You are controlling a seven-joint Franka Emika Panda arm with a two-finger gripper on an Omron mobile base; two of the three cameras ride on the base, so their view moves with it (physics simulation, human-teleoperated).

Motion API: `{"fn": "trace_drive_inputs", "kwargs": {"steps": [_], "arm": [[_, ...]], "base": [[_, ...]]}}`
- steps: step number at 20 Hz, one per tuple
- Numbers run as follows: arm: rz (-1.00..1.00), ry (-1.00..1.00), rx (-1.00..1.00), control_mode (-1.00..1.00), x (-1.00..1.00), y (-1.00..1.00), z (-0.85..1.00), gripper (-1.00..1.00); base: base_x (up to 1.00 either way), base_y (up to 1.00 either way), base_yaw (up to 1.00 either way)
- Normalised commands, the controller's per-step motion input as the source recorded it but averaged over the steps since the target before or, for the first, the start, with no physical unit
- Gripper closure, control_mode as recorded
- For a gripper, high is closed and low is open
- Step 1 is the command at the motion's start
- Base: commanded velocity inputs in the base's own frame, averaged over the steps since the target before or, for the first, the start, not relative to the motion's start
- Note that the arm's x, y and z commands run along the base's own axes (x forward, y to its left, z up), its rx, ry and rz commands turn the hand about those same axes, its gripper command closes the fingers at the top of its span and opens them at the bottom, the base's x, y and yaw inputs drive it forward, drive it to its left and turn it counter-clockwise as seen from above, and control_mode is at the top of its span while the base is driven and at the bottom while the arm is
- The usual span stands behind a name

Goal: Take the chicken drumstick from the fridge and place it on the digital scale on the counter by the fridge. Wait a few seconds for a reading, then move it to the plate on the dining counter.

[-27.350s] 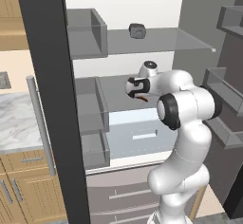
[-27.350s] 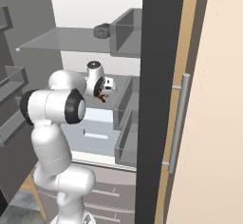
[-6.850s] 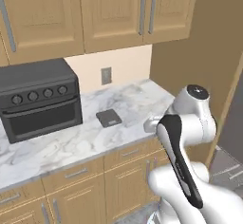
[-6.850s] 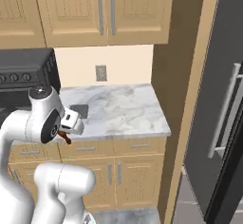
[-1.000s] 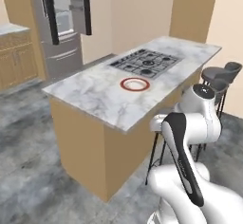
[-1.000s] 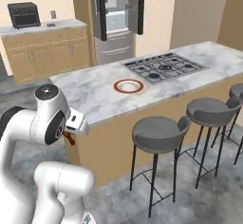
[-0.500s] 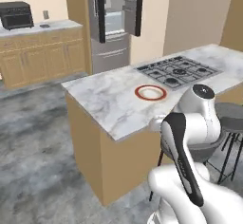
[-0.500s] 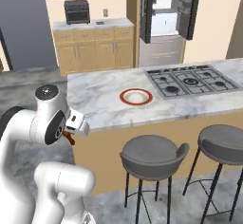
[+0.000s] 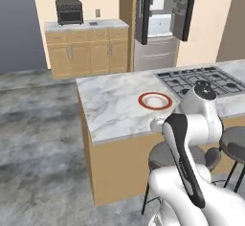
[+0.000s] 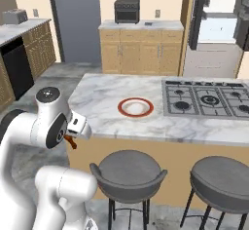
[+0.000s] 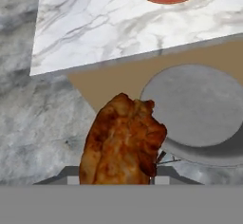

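Drumstick first: the chicken drumstick (image 11: 122,142), reddish-brown and glossy, fills the near part of the hand view, clenched in the robot's hand (image 10: 72,141), whose dark finger tips show on either side of the meat. From the right base view, a small reddish-brown piece hangs just under the white hand, which is held out in front of the white arm, off the near edge of the table and above the level of its top. Just beyond the drumstick in the hand view sits a round grey stool seat (image 11: 199,114), tucked against the light wooden base of the dining counter (image 10: 97,102), a long table with a white-grey marble top. On that marble, well apart from the hand, rests the plate (image 10: 135,107), round and white with a red-brown rim ring, with nothing on it. Beside the plate, a black gas cooktop (image 10: 209,100) is set into the same top. Farther back, across a grey floor, the fridge (image 9: 165,24) stands with its doors open, showing a white interior. Next to it runs a marble table over wooden cabinets, carrying a black toaster oven (image 9: 69,11) against the wall.
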Motion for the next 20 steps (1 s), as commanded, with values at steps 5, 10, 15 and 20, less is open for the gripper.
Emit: {"fn": "trace_drive_inputs", "kwargs": {"steps": [5,10,15,20], "arm": [[0.0,0.0,0.0,1.0,0.0,0.0,0.0,1.0],[0.16,0.0,0.06,-1.0,0.25,-0.48,0.0,1.0],[0.05,0.0,0.05,-1.0,0.7,-0.84,0.06,1.0],[0.0,0.0,0.0,-1.0,0.92,-0.41,0.06,1.0]], "base": [[0.17,-0.99,0.48],[0.13,-0.33,0.15],[0.0,0.0,0.0],[0.0,0.0,0.0]]}}
